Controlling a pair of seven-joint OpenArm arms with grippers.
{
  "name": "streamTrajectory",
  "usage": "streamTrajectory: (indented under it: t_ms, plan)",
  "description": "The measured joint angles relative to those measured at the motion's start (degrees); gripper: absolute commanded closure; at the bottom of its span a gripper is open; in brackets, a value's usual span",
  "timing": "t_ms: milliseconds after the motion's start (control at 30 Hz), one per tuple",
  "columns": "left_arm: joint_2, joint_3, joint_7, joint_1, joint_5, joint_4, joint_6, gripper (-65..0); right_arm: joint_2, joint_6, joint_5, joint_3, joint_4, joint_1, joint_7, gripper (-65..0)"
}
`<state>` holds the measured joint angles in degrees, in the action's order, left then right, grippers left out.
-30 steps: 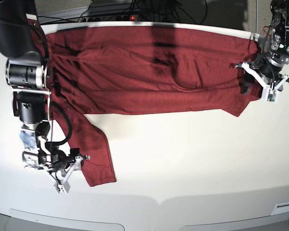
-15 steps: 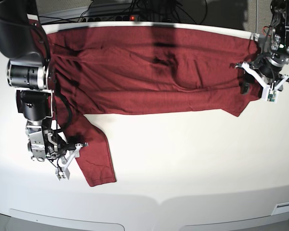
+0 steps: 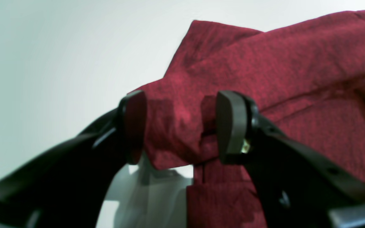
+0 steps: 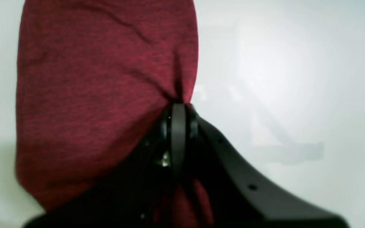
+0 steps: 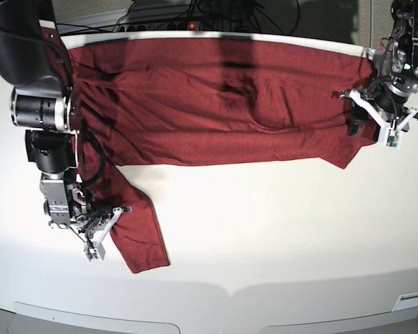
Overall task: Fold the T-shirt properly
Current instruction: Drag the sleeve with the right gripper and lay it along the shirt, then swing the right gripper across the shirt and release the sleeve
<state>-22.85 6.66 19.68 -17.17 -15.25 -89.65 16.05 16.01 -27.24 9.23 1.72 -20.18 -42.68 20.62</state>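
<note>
The dark red T-shirt (image 5: 216,97) lies spread across the back of the white table, with one long sleeve (image 5: 136,223) hanging toward the front left. My right gripper (image 5: 108,223) is at that sleeve's left edge. In the right wrist view it (image 4: 177,109) is shut on a pinch of the T-shirt (image 4: 90,79), and the cloth puckers at the tips. At the shirt's right end my left gripper (image 5: 366,124) stands open. In the left wrist view the T-shirt (image 3: 280,79) lies on the table below the spread, empty fingers (image 3: 135,126) of the left gripper (image 3: 182,126).
The white table (image 5: 279,223) stretches bare from the shirt to the front edge. Cables and a power strip with a red light (image 5: 189,26) lie behind the table's back edge. The right arm's dark upper links (image 5: 38,111) overhang the shirt's left end.
My right gripper has moved down and in to the sleeve's left edge and closed on it. The sleeve end has shifted slightly. The left arm has not moved.
</note>
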Motion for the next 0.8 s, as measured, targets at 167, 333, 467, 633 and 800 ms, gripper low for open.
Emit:
streamTrajectory:
  t_ms: [167, 333, 467, 633, 800]
  plan:
    - [0.0, 0.0, 0.0, 0.0, 0.0, 0.0, 0.0, -33.9, 0.2, 0.0, 1.7, 0.0, -0.3, 0.1, -2.4, 0.0]
    - [0.0, 0.0, 0.0, 0.0, 0.0, 0.0, 0.0, -33.9, 0.2, -6.4, 2.6, 0.0, -4.1, 0.2, -0.8, 0.0]
    - [0.0, 0.1, -1.2, 0.0, 0.1, 0.0, -0.1, -32.1, 0.2, -11.5, -5.1, -0.1, -10.9, 0.6, 3.9, 0.0]
    - [0.0, 2.5, -1.9, 0.0, 0.4, 0.0, -6.0, -30.4, -2.7, -12.5, -11.0, -0.1, -20.6, 0.1, 13.3, 0.0]
    - [0.0, 7.4, -1.3, -0.6, 0.4, 0.0, -6.0, -30.4, -8.1, -12.5, -21.5, -0.2, -25.2, 0.3, 22.9, 0.0]
